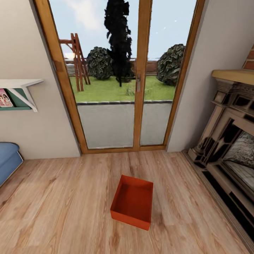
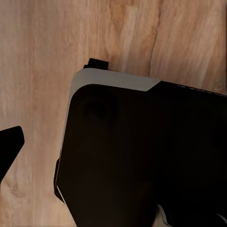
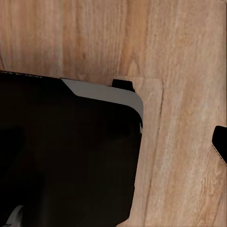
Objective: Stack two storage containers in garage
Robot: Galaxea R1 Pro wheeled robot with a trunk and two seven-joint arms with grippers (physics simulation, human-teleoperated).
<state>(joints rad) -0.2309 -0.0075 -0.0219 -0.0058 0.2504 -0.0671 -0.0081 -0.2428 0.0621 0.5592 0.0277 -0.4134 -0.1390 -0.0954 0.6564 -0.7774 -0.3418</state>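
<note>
In the head view, one storage container (image 1: 133, 201) sits on the light wood-plank floor (image 1: 63, 197) of the living room, ahead of the robot and well short of the wood-framed glass doors (image 1: 120, 74). A fireplace (image 1: 229, 141) stands to its right and the corner of a blue sofa (image 1: 8, 160) to its far left. The bin is open-topped, empty and turned slightly askew. It looks like a light, stiff plastic shell with thin, straight walls. A pinch over the rim of one wall, or a hold on two opposite walls with both arms, would likely suit it; the smooth sides may slip under a light squeeze.

The left wrist view looks down on the plank floor past the robot's dark base (image 2: 142, 156); one dark fingertip of the left end effector (image 2: 10, 146) shows at the frame edge, too little to tell whether it is spread or pressed together.

The right wrist view mirrors this: dark base (image 3: 66, 151) over planks, with a sliver of the right end effector (image 3: 220, 144) whose opening cannot be told.
</note>
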